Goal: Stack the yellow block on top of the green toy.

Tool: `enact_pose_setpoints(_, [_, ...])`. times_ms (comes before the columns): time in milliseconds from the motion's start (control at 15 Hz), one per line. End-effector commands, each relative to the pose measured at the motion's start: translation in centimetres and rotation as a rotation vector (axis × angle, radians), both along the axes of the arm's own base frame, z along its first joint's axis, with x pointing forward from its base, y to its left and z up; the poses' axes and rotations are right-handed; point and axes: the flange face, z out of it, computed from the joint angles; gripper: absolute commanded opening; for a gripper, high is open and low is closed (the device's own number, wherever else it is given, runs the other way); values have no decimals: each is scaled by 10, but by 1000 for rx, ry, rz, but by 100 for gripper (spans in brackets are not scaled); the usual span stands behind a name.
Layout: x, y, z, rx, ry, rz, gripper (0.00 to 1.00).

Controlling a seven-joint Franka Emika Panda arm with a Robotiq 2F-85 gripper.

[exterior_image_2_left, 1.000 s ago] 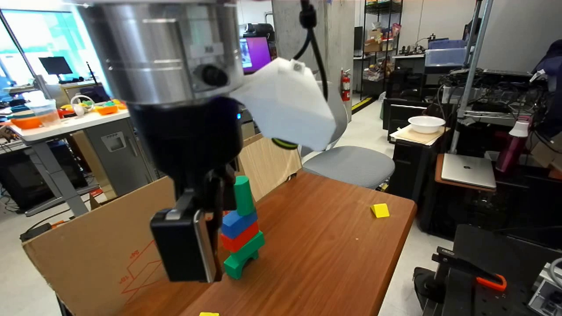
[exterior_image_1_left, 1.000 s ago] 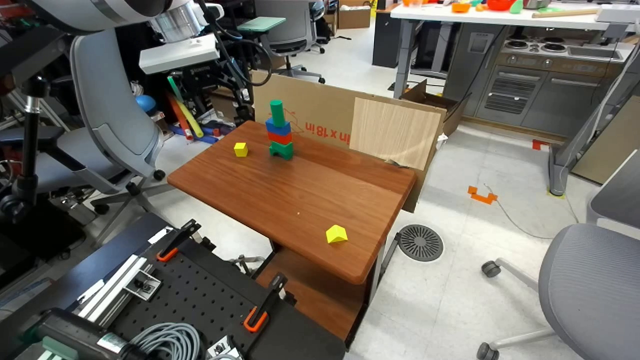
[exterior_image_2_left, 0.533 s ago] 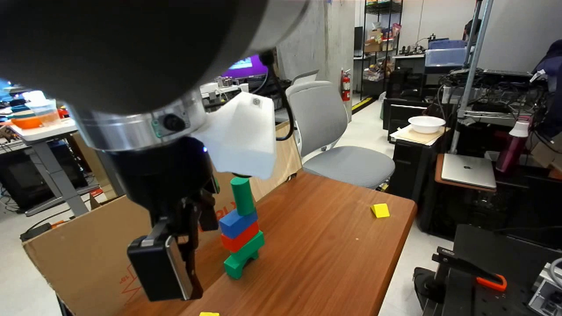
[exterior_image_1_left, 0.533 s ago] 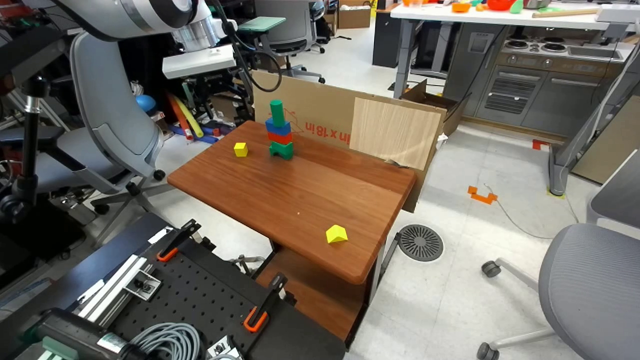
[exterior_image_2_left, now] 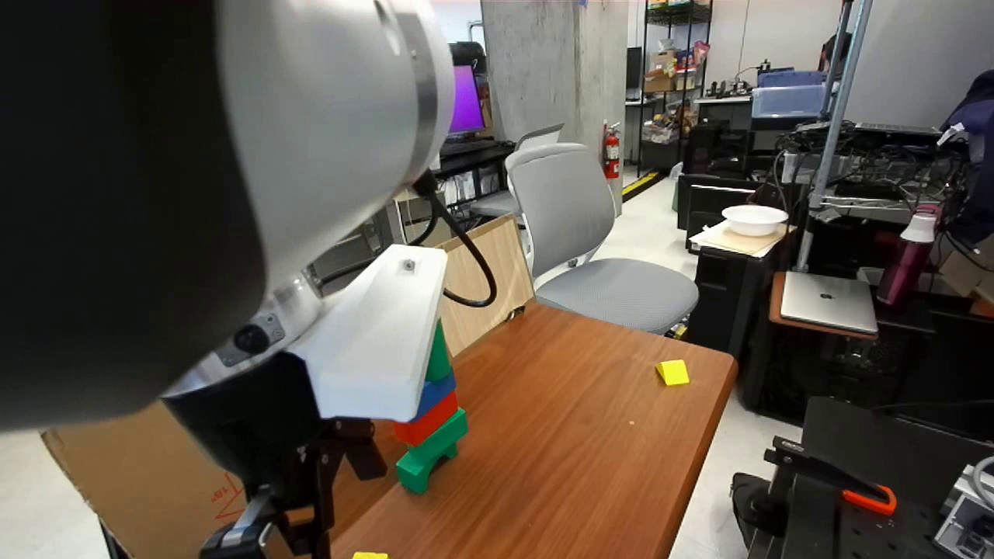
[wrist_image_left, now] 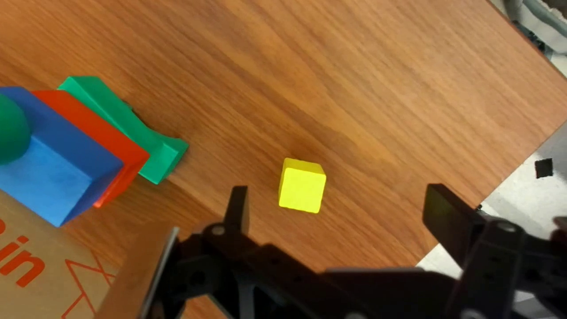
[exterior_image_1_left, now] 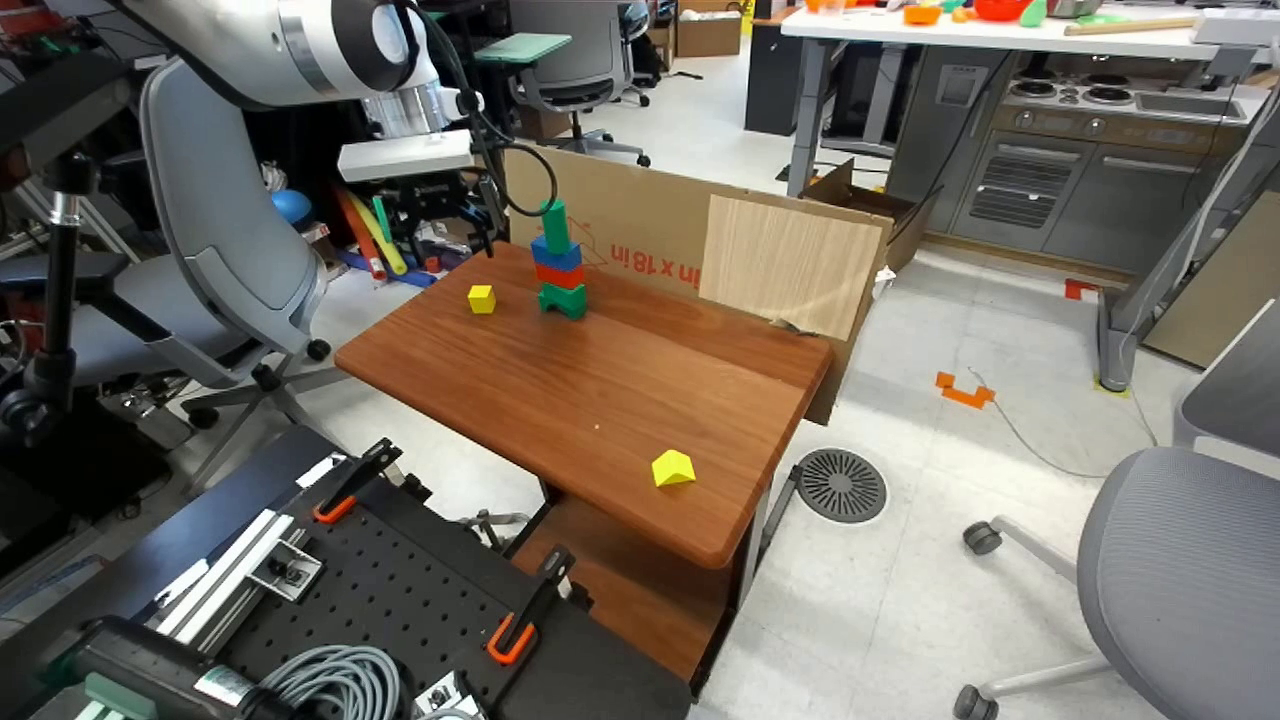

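Note:
The yellow block sits on the wooden table beside the tower. It shows fully in the wrist view, and only its top edge shows low in an exterior view. The green toy is an upright cylinder on top of the tower. It is partly hidden by the white wrist mount in an exterior view and cut off at the left of the wrist view. My gripper is open and empty above the table. The block appears between its fingers, nearer the left one, touching neither.
Blue, red and arched green pieces stand under the green toy. A peaked yellow piece lies near the far end of the table. A cardboard sheet stands along the table's edge behind the tower.
The arm has moved right and then lower in an exterior view, coming down near the yellow block. The block, the tower and the peaked piece have not moved.

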Motion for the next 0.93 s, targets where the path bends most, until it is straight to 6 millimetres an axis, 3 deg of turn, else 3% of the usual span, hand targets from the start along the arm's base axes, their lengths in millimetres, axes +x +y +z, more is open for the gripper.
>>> enact_pose_setpoints(0, [14,6,-5,-39,18,-42,100])
enact_pose_setpoints(867, [30,10,-46,-97,86,-158,100])
